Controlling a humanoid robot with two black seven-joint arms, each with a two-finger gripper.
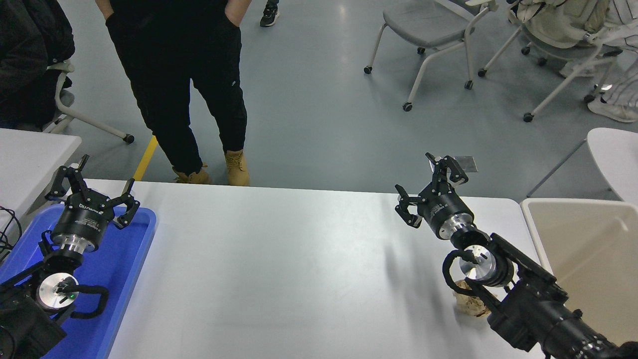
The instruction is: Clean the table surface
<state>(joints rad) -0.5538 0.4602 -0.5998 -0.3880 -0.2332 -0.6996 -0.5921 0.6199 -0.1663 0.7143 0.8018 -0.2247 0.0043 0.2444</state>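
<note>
The table surface (279, 269) is a wide matte white top filling the lower half of the head view. A crumpled beige paper scrap (467, 302) lies on it at the right, partly hidden under my right arm. My right gripper (431, 187) hangs open above the far right part of the table, well beyond the scrap, nothing between its fingers. My left gripper (92, 185) is parked open over the blue tray at the lower left.
A blue plastic tray (127, 259) lies at the table's left end. A beige bin (588, 259) stands off the right edge. A person in black trousers (184, 85) stands at the far side. Wheeled chairs (428, 30) stand on the floor beyond.
</note>
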